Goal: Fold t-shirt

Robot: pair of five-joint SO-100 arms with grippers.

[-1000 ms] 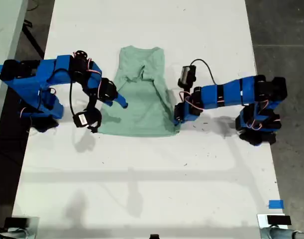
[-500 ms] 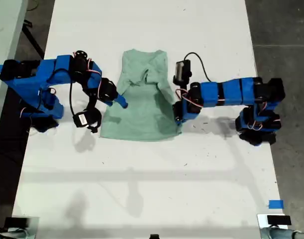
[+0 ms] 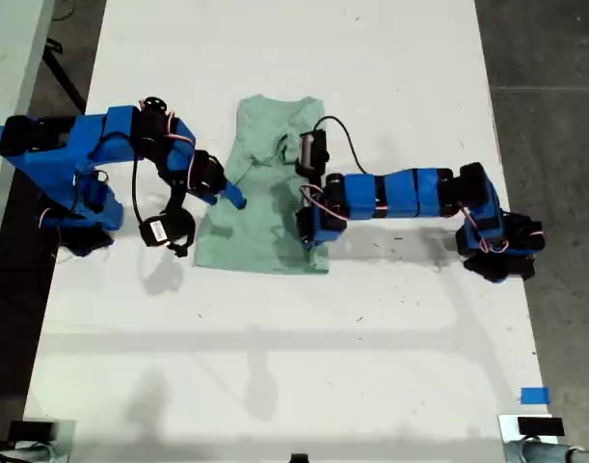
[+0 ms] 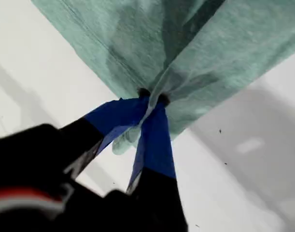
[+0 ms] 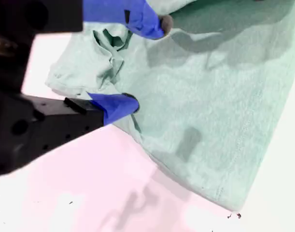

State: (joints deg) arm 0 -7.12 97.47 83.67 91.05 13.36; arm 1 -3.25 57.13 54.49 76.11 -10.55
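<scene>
T-shirt (image 3: 265,212) lying on white table (image 3: 275,367), first gripper (image 4: 151,99) pinching its edge; second gripper (image 5: 146,63) gaping above the fabric

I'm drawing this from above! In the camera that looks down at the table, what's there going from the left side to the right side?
My second gripper on its blue arm → the t-shirt → my first gripper, pinching the shirt, its arm stretching off to the exterior view's right.

First end effector (image 4: 151,99) clamped, second (image 5: 146,63) agape.
</scene>
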